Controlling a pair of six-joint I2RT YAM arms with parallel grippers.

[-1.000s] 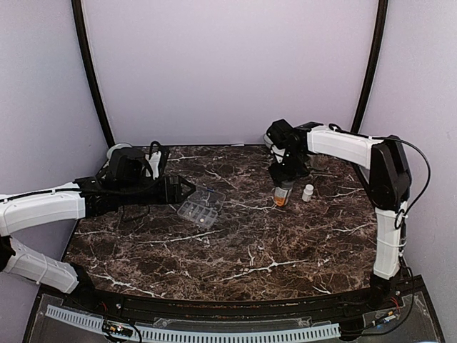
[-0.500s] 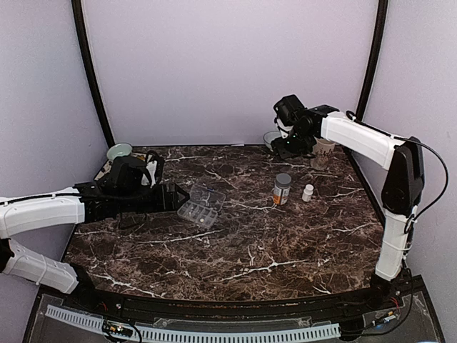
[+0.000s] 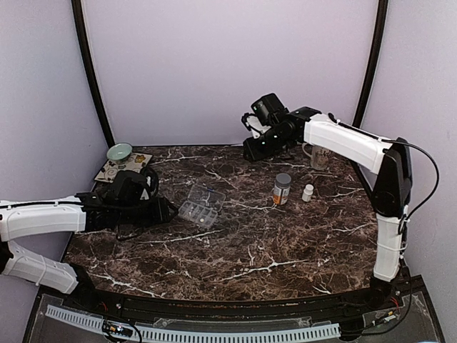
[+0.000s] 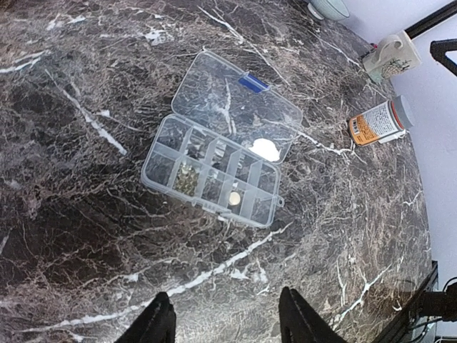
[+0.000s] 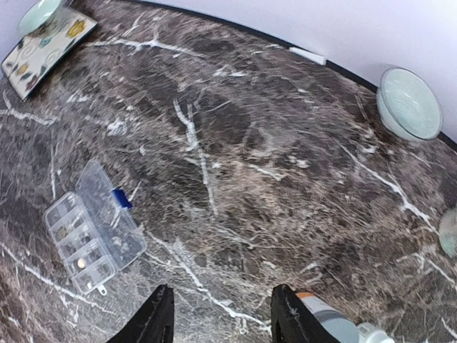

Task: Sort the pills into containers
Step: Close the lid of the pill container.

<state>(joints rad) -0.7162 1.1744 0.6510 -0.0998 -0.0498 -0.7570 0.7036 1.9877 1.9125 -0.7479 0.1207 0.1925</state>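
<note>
The counter [image 4: 86,236] is dark brown marble with white veins. Ahead of the black left jaws, the organizer box [image 4: 211,179] is clear plastic with a blue clasp [image 4: 253,83]. Further off to their right, the pill bottle [image 4: 375,127] is orange with a grey cap. Far ahead of the right jaws sits a pale green bowl [image 5: 408,103].

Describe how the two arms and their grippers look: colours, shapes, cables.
The left arm and right arm have smooth white shells and black joints. The left gripper and right gripper each have two black, tapered fingers. A thin black cable loops along the right arm.
</note>
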